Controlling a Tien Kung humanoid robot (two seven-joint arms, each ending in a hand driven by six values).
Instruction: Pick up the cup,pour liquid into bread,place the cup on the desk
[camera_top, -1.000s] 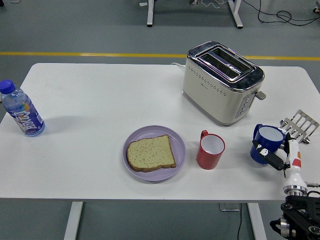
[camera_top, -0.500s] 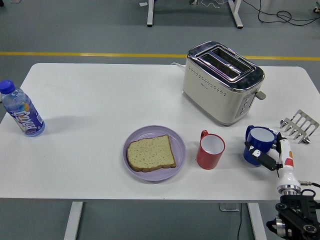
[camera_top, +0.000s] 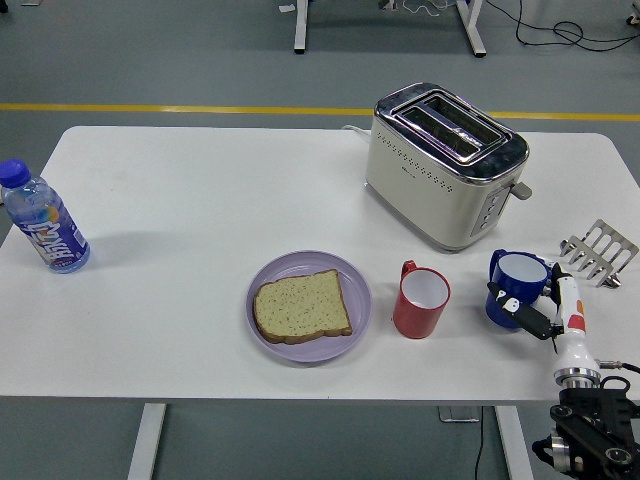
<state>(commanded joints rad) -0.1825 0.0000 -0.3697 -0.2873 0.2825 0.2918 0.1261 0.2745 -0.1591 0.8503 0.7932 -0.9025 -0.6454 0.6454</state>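
White table (camera_top: 200, 190) seen from above and from the robot's side, its near edge running along the bottom of the view. At the lower right the robot's right hand (camera_top: 540, 305) reaches in from the bottom corner on a white and black forearm. Its dark fingers (camera_top: 522, 312) wrap around the near side of a blue cup (camera_top: 515, 285), which stands upright with its white inside showing and its handle turned to the far left. The cup sits close to the table's right near corner; whether its base rests on the surface or is lifted just off it cannot be told from this angle.

Just left of the blue cup stands a red mug (camera_top: 420, 300), also upright, white inside, handle pointing to the far left, apart from the hand. Left of that mug lies a lilac plate (camera_top: 355, 290) holding one slice of brown bread (camera_top: 300, 306), flat, near the middle of the table's front half.

Behind the mugs, toward the far right, a cream and chrome two-slot toaster (camera_top: 445, 165) stands at an angle, its lever side facing the right edge. A small metal rack (camera_top: 598, 250) lies near the right edge, just beyond the hand. At the far left edge a clear plastic water bottle (camera_top: 42, 220) with a blue cap and blue label stands, leaning slightly in the view.

Grey floor with a yellow line (camera_top: 180, 107) shows beyond the table
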